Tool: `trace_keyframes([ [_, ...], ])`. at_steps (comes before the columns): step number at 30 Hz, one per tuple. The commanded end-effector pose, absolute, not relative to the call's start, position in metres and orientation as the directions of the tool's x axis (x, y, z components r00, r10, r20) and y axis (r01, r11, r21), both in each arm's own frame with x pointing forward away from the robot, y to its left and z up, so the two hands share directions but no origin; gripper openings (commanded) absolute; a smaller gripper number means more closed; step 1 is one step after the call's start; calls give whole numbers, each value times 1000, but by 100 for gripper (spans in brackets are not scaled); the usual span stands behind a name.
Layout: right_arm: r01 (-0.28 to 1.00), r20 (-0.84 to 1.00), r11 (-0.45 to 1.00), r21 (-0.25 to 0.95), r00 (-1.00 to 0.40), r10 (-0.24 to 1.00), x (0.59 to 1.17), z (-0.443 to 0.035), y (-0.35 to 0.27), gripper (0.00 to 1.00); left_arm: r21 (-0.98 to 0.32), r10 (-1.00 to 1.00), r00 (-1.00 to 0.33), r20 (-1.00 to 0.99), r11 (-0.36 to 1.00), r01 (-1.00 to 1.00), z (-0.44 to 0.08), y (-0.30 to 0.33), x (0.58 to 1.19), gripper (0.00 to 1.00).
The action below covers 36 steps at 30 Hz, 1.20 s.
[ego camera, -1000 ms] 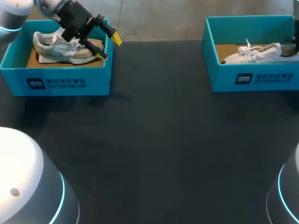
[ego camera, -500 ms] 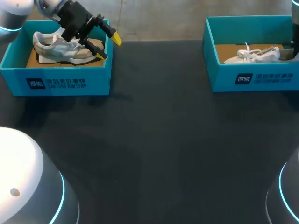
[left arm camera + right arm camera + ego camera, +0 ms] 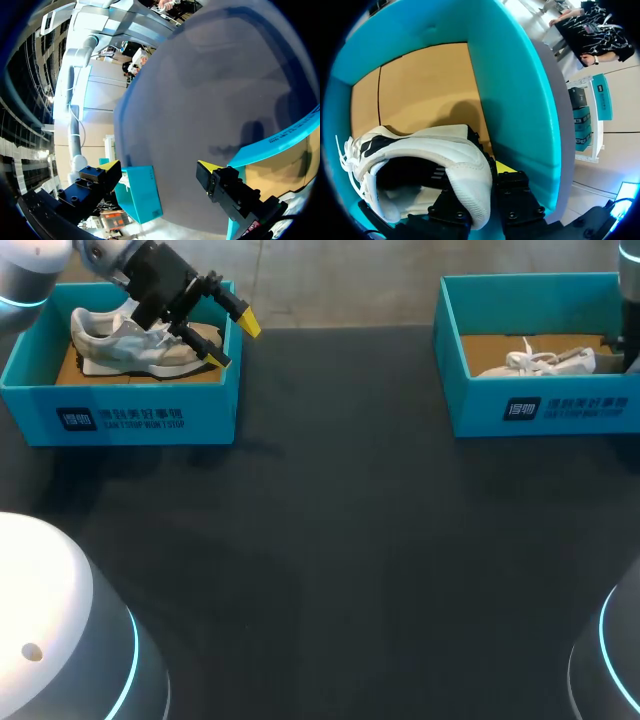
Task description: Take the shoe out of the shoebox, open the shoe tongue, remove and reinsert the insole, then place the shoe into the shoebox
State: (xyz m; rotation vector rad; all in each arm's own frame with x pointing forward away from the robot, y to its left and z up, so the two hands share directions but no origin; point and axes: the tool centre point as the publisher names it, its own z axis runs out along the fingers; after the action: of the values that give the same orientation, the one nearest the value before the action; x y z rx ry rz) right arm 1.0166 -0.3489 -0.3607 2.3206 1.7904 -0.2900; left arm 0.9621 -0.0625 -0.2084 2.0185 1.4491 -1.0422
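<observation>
A white sneaker [image 3: 535, 361] lies in the right teal shoebox [image 3: 540, 410], toe toward the table's middle. My right gripper [image 3: 481, 176] is shut on its heel collar, one finger inside the white sneaker [image 3: 420, 150] and one outside against the box wall [image 3: 520, 100]; in the head view only a dark bit of it shows at the edge. A grey and beige sneaker [image 3: 140, 340] rests in the left teal shoebox [image 3: 150, 420]. My left gripper [image 3: 232, 342] hangs open over that box's right end, nothing between its fingers [image 3: 111, 166].
The two shoeboxes stand at the far left and far right of the dark table [image 3: 330, 520]. Both arm bases [image 3: 60, 640] rise at the near corners. The left box's rim [image 3: 270, 145] lies just under the left gripper.
The right gripper has lowered the white sneaker's heel in its box. The left arm has kept still.
</observation>
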Motion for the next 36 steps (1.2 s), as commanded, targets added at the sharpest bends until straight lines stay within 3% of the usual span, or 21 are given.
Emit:
trace_keyframes([
  [1, 968, -270, -251, 23, 247, 931, 1020, -361, -349, 0, -72, 601, 167, -782, -353, 933, -208, -63, 962, 100],
  [10, 966, -263, -259, 24, 256, 930, 1019, -364, -350, 3, -72, 601, 167, -782, -353, 933, -208, -63, 962, 100],
  [12, 965, -264, -260, 27, 258, 929, 1019, -357, -350, 15, -72, 601, 167, -782, -353, 933, -208, -63, 962, 100],
  [15, 965, -266, -262, 31, 260, 928, 1018, -356, -350, 17, -72, 601, 167, -782, -353, 933, -208, -63, 962, 100],
  [18, 964, -269, -264, 38, 264, 926, 1017, -355, -351, 27, -72, 601, 167, -782, -353, 933, -208, -63, 962, 100],
  [26, 962, -271, -267, 49, 271, 924, 1016, -349, -351, 35, -72, 601, 167, -782, -353, 933, -208, -63, 962, 100],
  [36, 962, -270, -268, 61, 274, 923, 1018, -346, -349, 37, -72, 601, 167, -782, -353, 933, -208, -63, 962, 100],
])
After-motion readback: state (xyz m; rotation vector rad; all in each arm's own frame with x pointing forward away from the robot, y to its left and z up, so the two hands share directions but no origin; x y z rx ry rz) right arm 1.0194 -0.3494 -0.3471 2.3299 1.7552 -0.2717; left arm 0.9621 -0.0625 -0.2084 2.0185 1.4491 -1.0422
